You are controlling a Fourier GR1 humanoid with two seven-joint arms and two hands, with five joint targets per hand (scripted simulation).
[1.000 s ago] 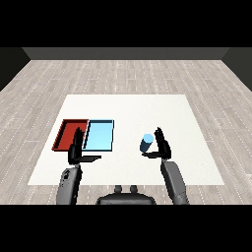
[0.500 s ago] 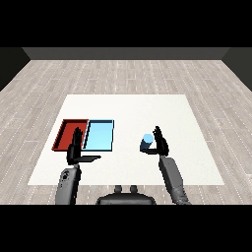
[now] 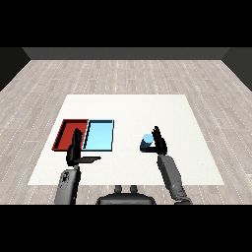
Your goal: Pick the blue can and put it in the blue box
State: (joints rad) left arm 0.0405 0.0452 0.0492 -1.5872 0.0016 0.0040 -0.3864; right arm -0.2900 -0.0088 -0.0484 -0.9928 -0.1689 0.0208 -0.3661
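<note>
Right hand is seen upright on the white table, its fingers straight and set against the right side of the blue can; no curl round the can is visible. Left hand is held released, fingers straight up and thumb stuck out sideways, in front of the red tray. Just right of that tray the blue tray is laid, well apart from the can.
</note>
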